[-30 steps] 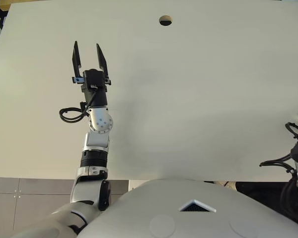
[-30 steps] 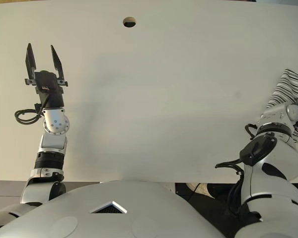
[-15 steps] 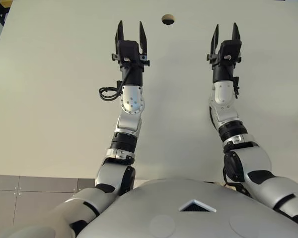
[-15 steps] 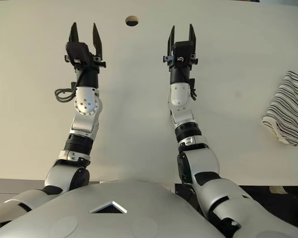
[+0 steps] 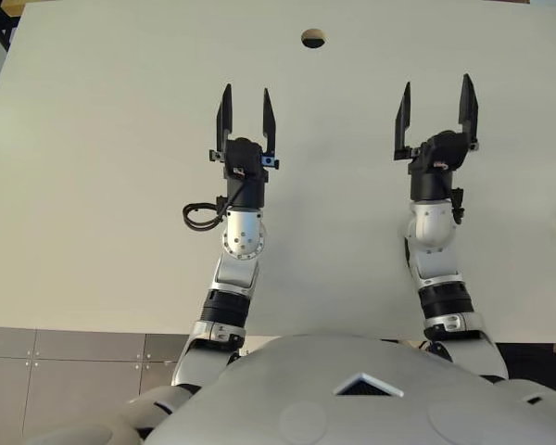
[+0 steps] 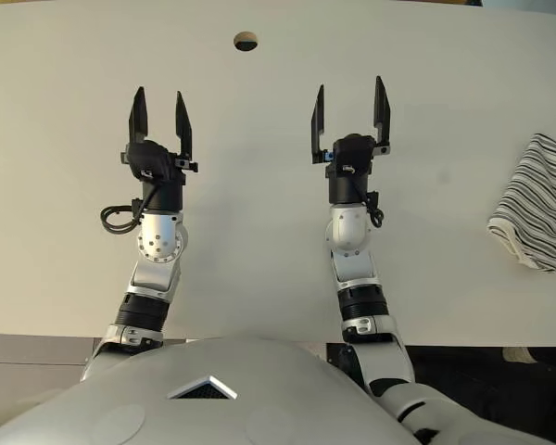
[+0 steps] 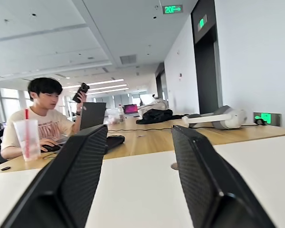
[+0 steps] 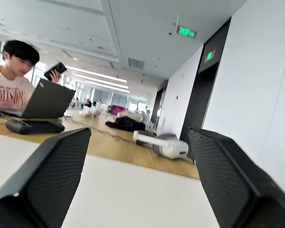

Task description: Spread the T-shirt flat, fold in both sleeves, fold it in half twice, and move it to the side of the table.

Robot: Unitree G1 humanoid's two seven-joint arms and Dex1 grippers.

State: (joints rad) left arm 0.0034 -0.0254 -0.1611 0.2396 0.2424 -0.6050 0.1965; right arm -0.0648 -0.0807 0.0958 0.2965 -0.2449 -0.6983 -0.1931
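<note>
The T-shirt (image 6: 536, 202), striped black and white, lies folded in a compact bundle at the right edge of the pale table (image 5: 93, 185). My left gripper (image 5: 246, 102) is open over the bare middle of the table, left of centre, with nothing between its fingers. My right gripper (image 5: 435, 93) is open too, level with it and right of centre, well to the left of the shirt. Both point toward the far edge. In the wrist views, the left gripper (image 7: 140, 133) and the right gripper (image 8: 138, 135) each have their dark fingers spread over the tabletop.
A round cable hole (image 5: 311, 38) sits near the table's far edge, between the two arms. Beyond the table are other desks with a person at a laptop (image 7: 90, 116). The table's near edge runs just under my forearms.
One second ago the left arm was farther left and the right arm was at the table's right edge. Both swung to the middle, then drew back toward me. The right fingers now stand wider apart.
</note>
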